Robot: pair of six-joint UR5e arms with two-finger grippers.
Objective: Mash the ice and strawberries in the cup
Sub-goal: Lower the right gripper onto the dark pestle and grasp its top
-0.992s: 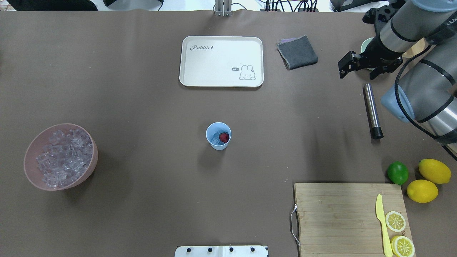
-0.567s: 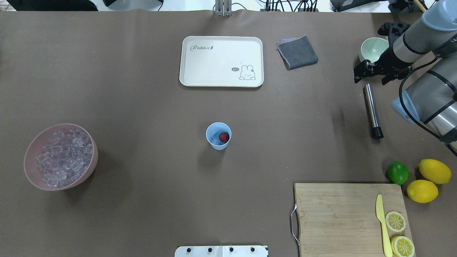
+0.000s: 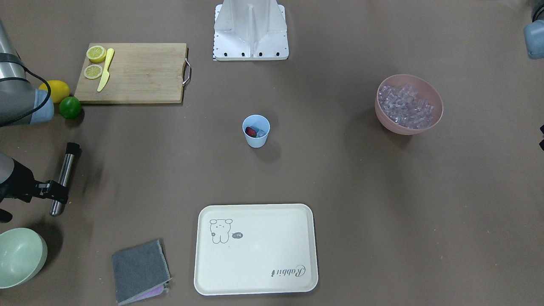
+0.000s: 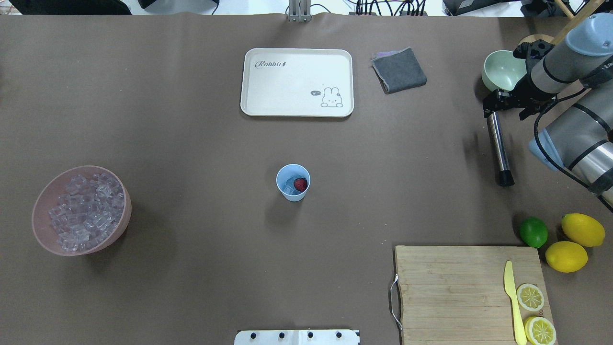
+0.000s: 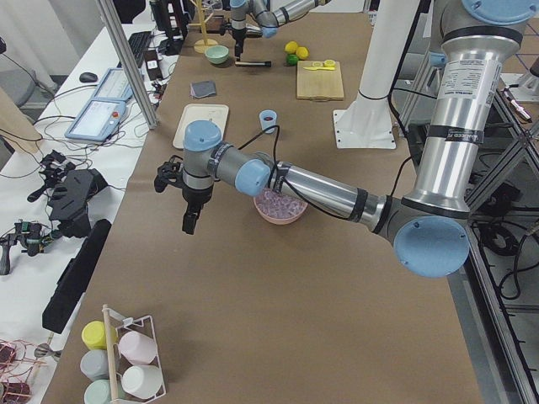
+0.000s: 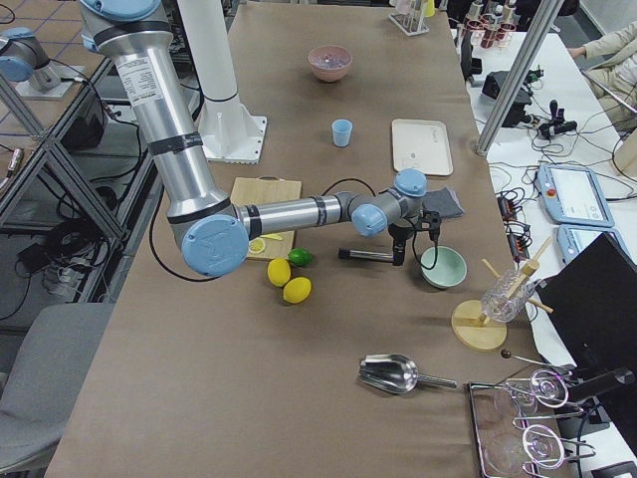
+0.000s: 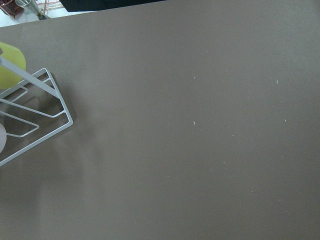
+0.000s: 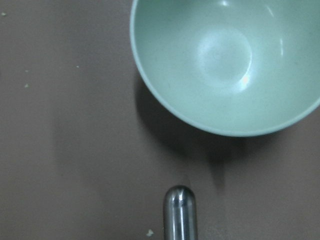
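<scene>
right claw (image 4: 506, 110) spread above steel muddler (image 4: 499, 148) | green bowl (image 4: 498, 72) just beside | left claw (image 5: 191, 220): cannot tell

The right arm (image 4: 574, 124) is folded at the robot's far right, and its grey wrist (image 4: 555, 72) angles inward; the right gripper (image 4: 506, 111) points down with its jaws standing well apart, one black finger (image 3: 54, 192) ahead of the other. The left arm (image 5: 320, 189) stretches long and nearly level away from its base; its blue-capped wrist (image 5: 202, 136) turns downward and the left gripper (image 5: 191, 220) hangs pointing straight down; whether its fingers are parted or together cannot be told from the side view.
</scene>
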